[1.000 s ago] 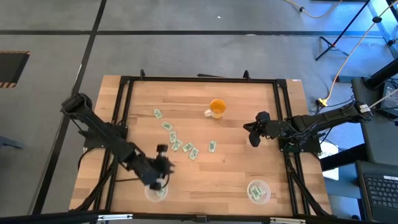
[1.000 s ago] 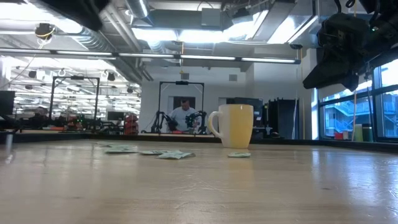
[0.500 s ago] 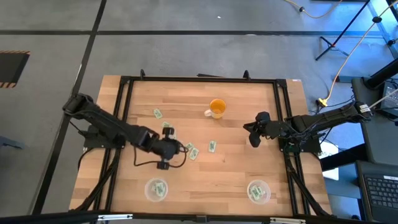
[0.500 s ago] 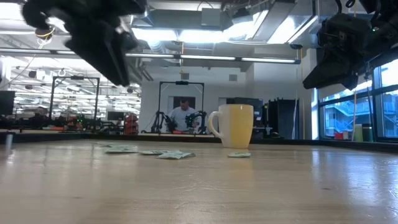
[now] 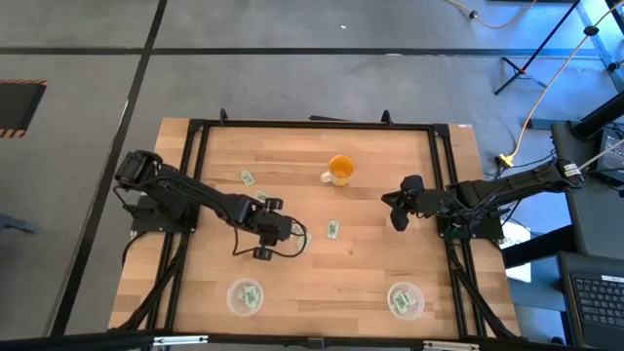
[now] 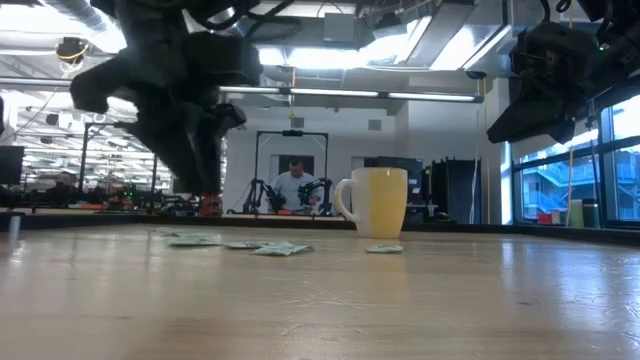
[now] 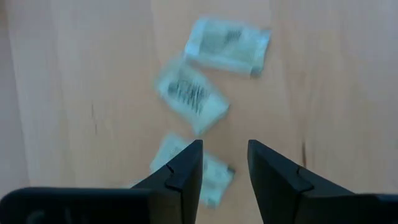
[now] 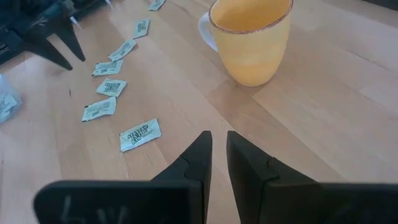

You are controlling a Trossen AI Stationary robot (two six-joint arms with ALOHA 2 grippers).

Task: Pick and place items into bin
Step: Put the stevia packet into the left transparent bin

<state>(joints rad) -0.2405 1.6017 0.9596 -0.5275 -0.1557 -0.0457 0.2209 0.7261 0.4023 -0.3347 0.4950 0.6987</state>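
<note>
Several green-and-white packets lie in a loose row on the wooden table, from one (image 5: 248, 176) near the back to one (image 5: 333, 229) set apart on the right. My left gripper (image 5: 279, 230) hangs open just above the middle of that row with nothing in it. In the left wrist view its gripper (image 7: 224, 158) stands over three packets, and the nearest packet (image 7: 211, 177) lies partly under the fingers. Two clear round bins hold packets, the left bin (image 5: 245, 295) and the right bin (image 5: 405, 300), both near the front edge. My right gripper (image 5: 398, 213) waits at the table's right side, all but shut and empty.
A pale yellow mug (image 5: 340, 170) stands behind the packets, close in front of the right gripper (image 8: 217, 146). A black frame (image 5: 312, 125) runs around the table top. In the low view a person (image 6: 295, 185) sits far off in the room beyond the table.
The left arm swung from above the left bin back to the row of packets in the middle. Its fingers have spread wider. The right arm has not moved.
</note>
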